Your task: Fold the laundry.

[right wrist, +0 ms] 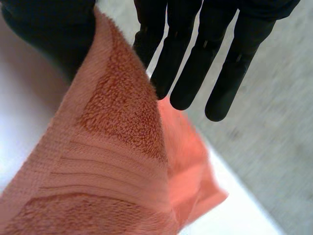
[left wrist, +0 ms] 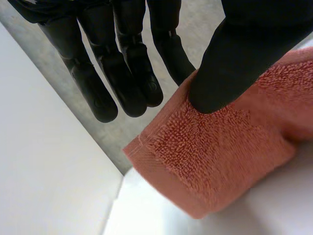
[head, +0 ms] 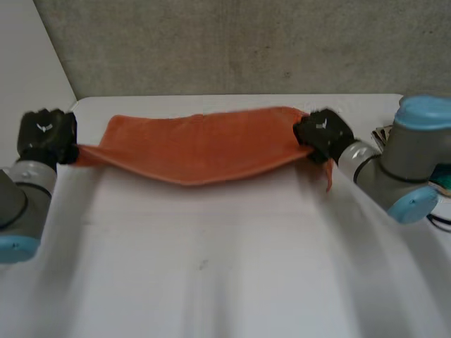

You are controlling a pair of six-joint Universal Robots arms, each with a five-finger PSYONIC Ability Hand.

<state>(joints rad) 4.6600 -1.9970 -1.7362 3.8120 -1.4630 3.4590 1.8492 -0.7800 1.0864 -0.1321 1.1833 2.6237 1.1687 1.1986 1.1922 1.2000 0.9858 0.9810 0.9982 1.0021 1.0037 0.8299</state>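
Note:
An orange towel [head: 201, 148] hangs stretched between my two hands above the far part of the white table [head: 211, 267], sagging in the middle. My left hand [head: 46, 137] holds its left corner: in the left wrist view the thumb [left wrist: 234, 63] presses the towel [left wrist: 220, 152] against a straight finger behind it. My right hand [head: 320, 134] holds the right end; in the right wrist view the towel [right wrist: 107, 161] runs up between the thumb [right wrist: 49, 34] and the straight fingers [right wrist: 181, 73]. A loose corner dangles below the right hand.
A grey wall [head: 232, 42] rises just behind the table's far edge. Some dark and coloured items [head: 440, 176] lie at the table's right edge behind my right arm [head: 394, 165]. The near table surface is bare white.

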